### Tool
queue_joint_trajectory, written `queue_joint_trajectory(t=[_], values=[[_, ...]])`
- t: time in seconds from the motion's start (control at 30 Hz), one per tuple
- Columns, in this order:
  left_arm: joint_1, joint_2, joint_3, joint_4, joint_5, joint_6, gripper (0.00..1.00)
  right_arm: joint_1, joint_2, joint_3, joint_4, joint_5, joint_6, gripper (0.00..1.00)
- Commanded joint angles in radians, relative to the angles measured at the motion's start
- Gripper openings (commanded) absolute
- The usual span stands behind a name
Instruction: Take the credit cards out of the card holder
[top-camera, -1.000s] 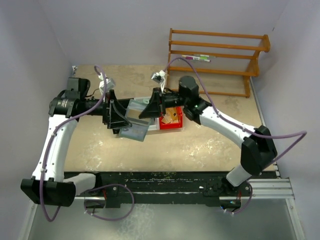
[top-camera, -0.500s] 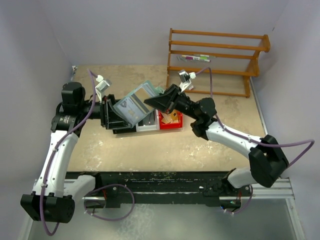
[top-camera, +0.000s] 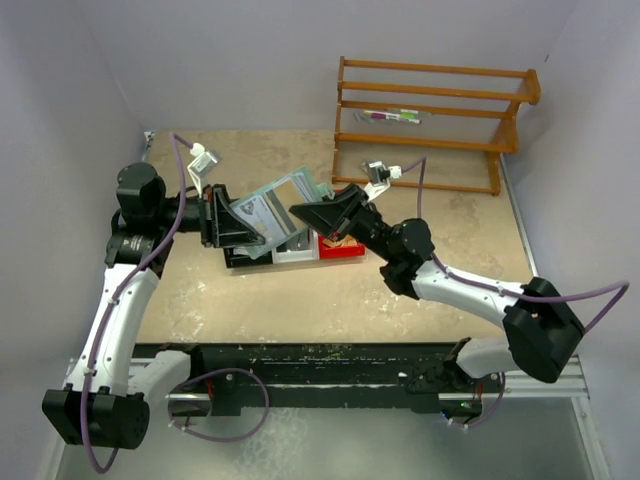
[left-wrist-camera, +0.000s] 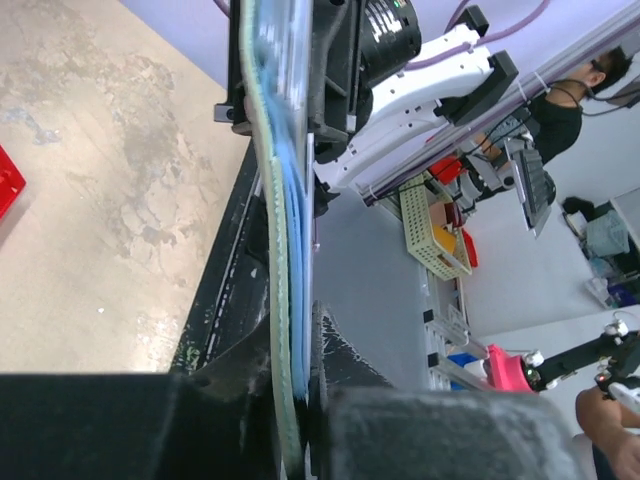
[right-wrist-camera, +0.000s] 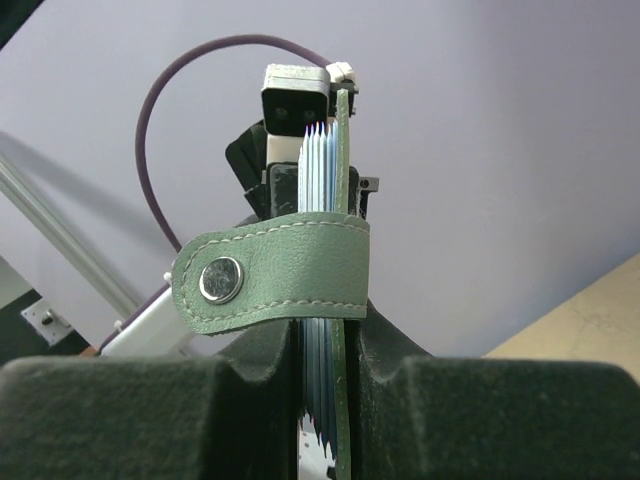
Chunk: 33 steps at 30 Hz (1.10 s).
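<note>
Left gripper (top-camera: 234, 224) and right gripper (top-camera: 299, 212) are both clamping the card holder (top-camera: 286, 198) aloft. Credit cards (right-wrist-camera: 316, 180) are sitting inside it, their print too small to read.

Card holder (top-camera: 280, 203) up in air, tilted, broad pale face toward top camera. Grey-green suede-like pouch, light stitching along edges. Clamped at two opposite ends (both wrist views catch it edge-on). Strap (right-wrist-camera: 270, 280) wraps across its open edge, round metal snap on rounded tab. Credit cards (right-wrist-camera: 315, 185) still inside: thin light-blue stack, edges slightly fanned, pressed against green wall, tips just short of wall's top.
</note>
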Motion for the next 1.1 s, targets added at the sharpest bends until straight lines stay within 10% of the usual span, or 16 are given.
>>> queue_joint_trajectory(t=[0.0,0.2,0.43,0.87,1.07], values=[[0.007,0.007,0.015,0.109,-0.043,-0.094,0.02,0.011,-0.053,-0.022,0.128,0.081,-0.008,0.00],[0.009,0.052,0.093,-0.159,-0.093,0.138,0.00,-0.018,-0.060,-0.051,0.070,0.000,0.019,0.32],[0.009,0.223,0.309,-0.827,-0.204,0.683,0.00,-0.183,0.032,0.100,-0.079,-0.507,0.018,0.72],[0.008,0.263,0.333,-0.984,-0.136,0.869,0.00,-0.181,0.104,0.207,-0.286,-0.636,-0.080,0.63],[0.007,0.282,0.395,-1.115,-0.091,1.009,0.00,-0.204,0.079,0.273,-0.538,-0.624,-0.241,0.75]])
